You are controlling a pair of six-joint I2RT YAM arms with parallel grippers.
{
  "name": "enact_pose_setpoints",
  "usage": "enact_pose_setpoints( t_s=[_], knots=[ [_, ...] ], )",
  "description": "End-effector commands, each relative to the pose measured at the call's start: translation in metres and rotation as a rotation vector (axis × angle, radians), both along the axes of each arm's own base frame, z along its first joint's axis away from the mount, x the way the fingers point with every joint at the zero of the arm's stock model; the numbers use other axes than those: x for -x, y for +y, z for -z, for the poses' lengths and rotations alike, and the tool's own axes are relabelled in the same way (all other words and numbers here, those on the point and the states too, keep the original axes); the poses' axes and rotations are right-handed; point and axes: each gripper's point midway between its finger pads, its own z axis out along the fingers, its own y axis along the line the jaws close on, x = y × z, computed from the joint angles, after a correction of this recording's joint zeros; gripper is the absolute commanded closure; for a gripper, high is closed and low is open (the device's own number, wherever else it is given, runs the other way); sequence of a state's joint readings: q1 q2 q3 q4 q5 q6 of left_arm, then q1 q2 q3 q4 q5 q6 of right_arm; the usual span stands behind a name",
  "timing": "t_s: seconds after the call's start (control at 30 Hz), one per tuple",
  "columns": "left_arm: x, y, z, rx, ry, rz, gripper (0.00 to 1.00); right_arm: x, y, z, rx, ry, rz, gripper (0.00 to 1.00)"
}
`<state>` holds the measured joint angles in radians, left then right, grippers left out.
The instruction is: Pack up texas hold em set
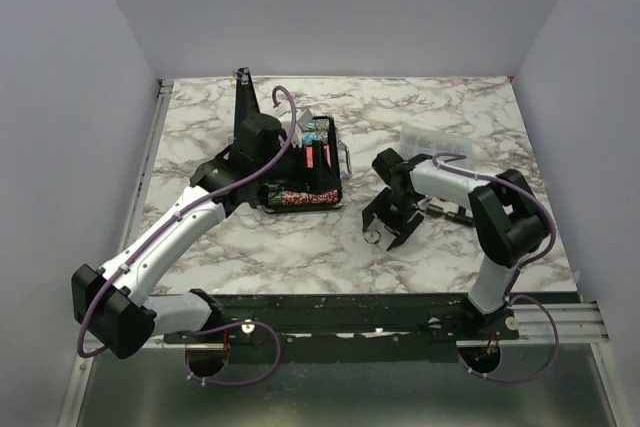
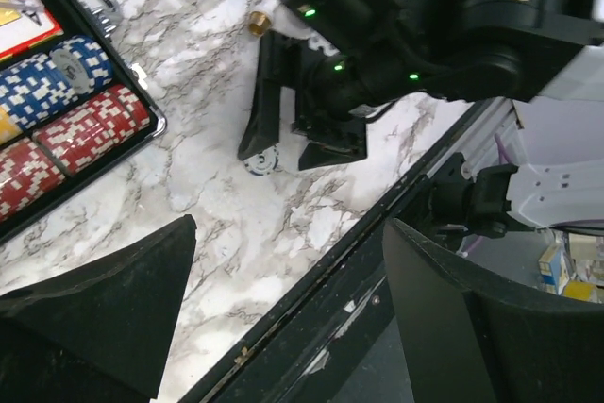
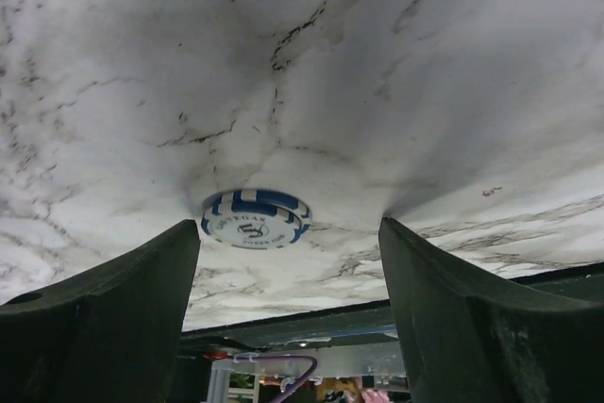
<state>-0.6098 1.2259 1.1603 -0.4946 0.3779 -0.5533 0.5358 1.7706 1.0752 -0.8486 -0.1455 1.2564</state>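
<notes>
With its fingers apart, the right gripper [image 1: 388,230] straddles a lone blue-and-white chip [image 3: 255,219] lying flat on the tabletop [image 1: 300,247] right of the open case [image 2: 113,159], apparently poised to pinch it; the left gripper [image 2: 288,224] hangs apart, empty

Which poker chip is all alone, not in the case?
The blue-and-white chip lying flat on the table, inside the open right pincer. The other chips sit packed in rows inside the black case.
</notes>
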Motion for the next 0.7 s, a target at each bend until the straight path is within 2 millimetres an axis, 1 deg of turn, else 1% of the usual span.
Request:
enact_pose_setpoints(
  t_s=[0.0,0.07,0.23,0.33,0.4,0.5,0.57,0.67],
  knots=[
    [0.011,-0.009,-0.025,0.104,-0.045,0.071,0.2,0.006,0.002,0.005,0.066,0.083,0.039,0.22],
    [0.014,-0.012,-0.027,0.125,-0.037,0.086,0.2,0.007,0.004,0.009,0.07,0.1,0.048,0.23],
    [0.018,-0.016,-0.027,0.15,-0.017,0.11,0.2,0.005,0.002,0.017,0.092,0.107,0.076,0.34],
    [0.02,-0.016,-0.028,0.155,-0.017,0.117,0.2,0.005,0.0,0.021,0.109,0.114,0.081,0.36],
    [0.02,-0.016,-0.028,0.154,-0.016,0.115,0.2,0.006,0.0,0.025,0.115,0.123,0.08,0.41],
    [0.02,-0.016,-0.028,0.154,-0.018,0.116,0.2,0.01,-0.006,0.031,0.142,0.129,0.086,0.46],
    [0.02,-0.016,-0.028,0.155,-0.02,0.114,0.2,0.012,-0.009,0.034,0.151,0.125,0.093,0.52],
    [0.02,-0.017,-0.024,0.154,-0.011,0.111,0.2,0.015,-0.013,0.036,0.165,0.127,0.099,0.55]
  ],
)
